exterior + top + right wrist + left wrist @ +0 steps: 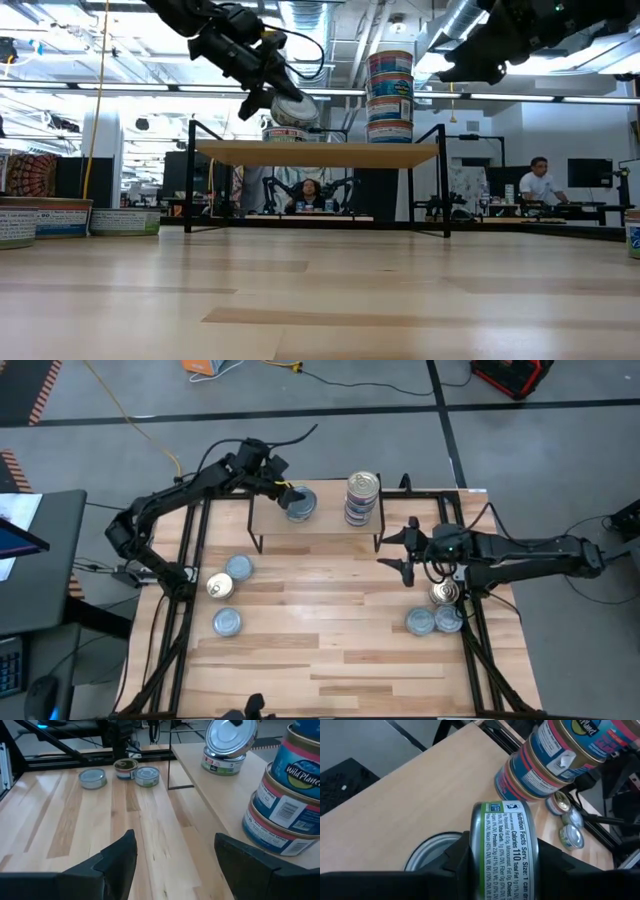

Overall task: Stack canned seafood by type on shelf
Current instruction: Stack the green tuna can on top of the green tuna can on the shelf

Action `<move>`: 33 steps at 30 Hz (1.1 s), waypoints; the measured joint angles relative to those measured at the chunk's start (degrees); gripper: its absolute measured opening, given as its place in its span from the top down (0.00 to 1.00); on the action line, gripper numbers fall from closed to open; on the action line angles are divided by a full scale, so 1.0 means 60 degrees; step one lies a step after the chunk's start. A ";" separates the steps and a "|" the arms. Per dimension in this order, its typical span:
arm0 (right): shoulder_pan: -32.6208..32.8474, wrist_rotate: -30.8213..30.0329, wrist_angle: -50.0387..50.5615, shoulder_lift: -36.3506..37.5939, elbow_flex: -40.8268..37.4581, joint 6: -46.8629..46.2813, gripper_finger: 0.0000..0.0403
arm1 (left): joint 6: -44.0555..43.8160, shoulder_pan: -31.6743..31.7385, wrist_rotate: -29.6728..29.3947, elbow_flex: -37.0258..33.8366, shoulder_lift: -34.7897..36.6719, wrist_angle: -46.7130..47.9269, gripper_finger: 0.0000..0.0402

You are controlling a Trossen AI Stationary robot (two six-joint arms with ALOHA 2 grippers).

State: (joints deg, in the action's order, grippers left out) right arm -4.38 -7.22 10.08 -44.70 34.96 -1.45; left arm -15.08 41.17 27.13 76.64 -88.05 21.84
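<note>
Label text facing you on tilted tin (507, 851) reads "Nutrition Facts", "Calories 110". Left gripper (283, 488) grasps that tin over another tin (221, 763) on shelf (330, 528). Stacked tins (287, 795) (label "Wild Planet") stand beside. Right gripper (409, 550) hangs spread, holding nothing.

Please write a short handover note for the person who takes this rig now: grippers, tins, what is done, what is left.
Left gripper: shut on a tilted tin, above another tin on the shelf.
Right gripper: open, empty, over the table near the shelf's right end.
Done: a stack of tins stands on the shelf.
Left: three loose tins at table left, three at right.
</note>
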 joint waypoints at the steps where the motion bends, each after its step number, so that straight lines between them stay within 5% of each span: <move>1: 0.0000 0.0000 -0.0008 -0.0028 0.0000 0.0000 0.28 | -0.0011 -0.0004 -0.0004 0.0000 -0.0004 0.0003 0.64; 12: 0.0036 -0.0002 -0.0009 -0.0064 0.0000 -0.0007 0.28 | 0.0249 0.0010 -0.0166 0.0004 -0.0004 -0.0082 0.62; 24: 0.0036 -0.0002 0.0001 -0.0068 0.0000 -0.0007 0.28 | 0.0730 -0.0128 -0.0332 0.0010 -0.0004 0.0324 0.34; 33: 0.0036 -0.0004 0.0029 -0.0068 0.0000 -0.0015 0.28 | 0.2440 -0.0175 -0.1310 0.1034 -0.0008 0.1984 0.32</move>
State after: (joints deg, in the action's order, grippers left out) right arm -4.16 -7.25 10.25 -45.10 34.96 -1.54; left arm -0.44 40.12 19.26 82.85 -88.09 33.74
